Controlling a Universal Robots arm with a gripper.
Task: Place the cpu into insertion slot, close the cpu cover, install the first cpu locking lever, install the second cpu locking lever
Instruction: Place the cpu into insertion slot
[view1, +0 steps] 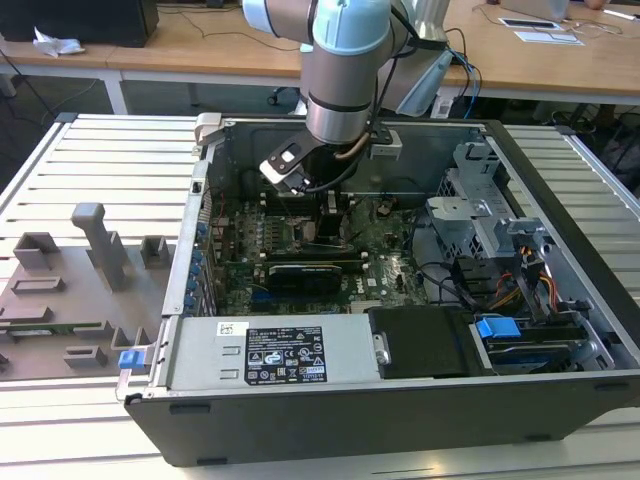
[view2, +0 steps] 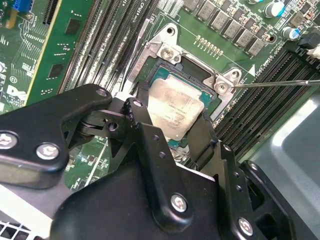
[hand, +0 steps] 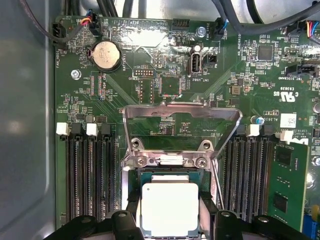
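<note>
I have my pincer (view2: 172, 122) open around the cpu (hand: 170, 207), with my fingers (view2: 142, 122) astride two opposite edges, not pressing on them; the chip lies flat between them, silvery top up, right at my fingertips. Directly beneath it is the insertion slot (hand: 169, 175), whose edge shows just past the chip; whether the chip is fully bedded or just above the pins I cannot tell. The step in hand, I judge, is the first one: placing the chip.

Beyond my fingertips the cpu cover (hand: 180, 106) stands tipped up and open, the board visible through its window; a thin locking lever (view2: 280, 82) sticks out free to one side of me, not hooked down; memory slots (hand: 87, 175) run along both my flanks. None of the closing steps is done; any move from here calls for the chip level and square to the rim, with no sideways drag across the pins.
</note>
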